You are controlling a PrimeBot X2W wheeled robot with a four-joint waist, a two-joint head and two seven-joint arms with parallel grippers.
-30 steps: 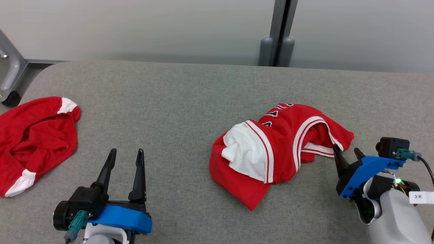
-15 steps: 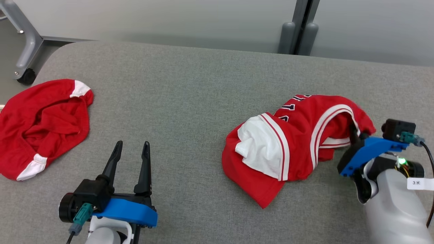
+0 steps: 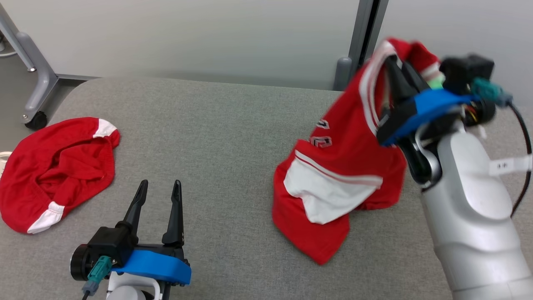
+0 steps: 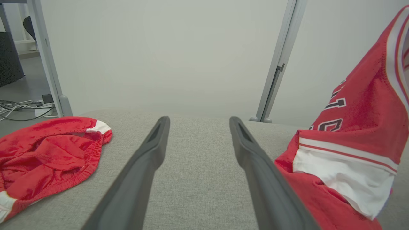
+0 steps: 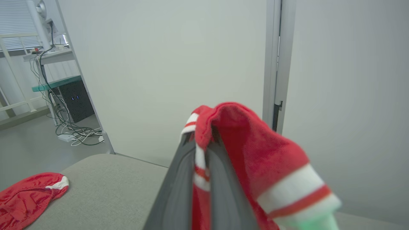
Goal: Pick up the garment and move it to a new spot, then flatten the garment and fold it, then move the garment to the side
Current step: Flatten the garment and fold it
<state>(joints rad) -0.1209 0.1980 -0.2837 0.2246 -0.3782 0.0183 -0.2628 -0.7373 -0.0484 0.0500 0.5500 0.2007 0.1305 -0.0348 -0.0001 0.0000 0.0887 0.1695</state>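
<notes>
Grey padded table (image 3: 208,125), head view: the right gripper (image 3: 397,66), clamped on the red-and-white garment (image 3: 341,166), has lifted its striped edge since a second ago; the lower part rests on the table. Left wrist view: left gripper (image 4: 198,120) wide, empty. Right wrist view: fabric pinched between closed fingers (image 5: 179,185).

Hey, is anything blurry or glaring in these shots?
Head view: right gripper and the lifted jersey are motion-smeared, left gripper crisp. Right wrist view: jersey near the lens soft, green glow at the bottom. Left wrist view: sharp, evenly lit.
</notes>
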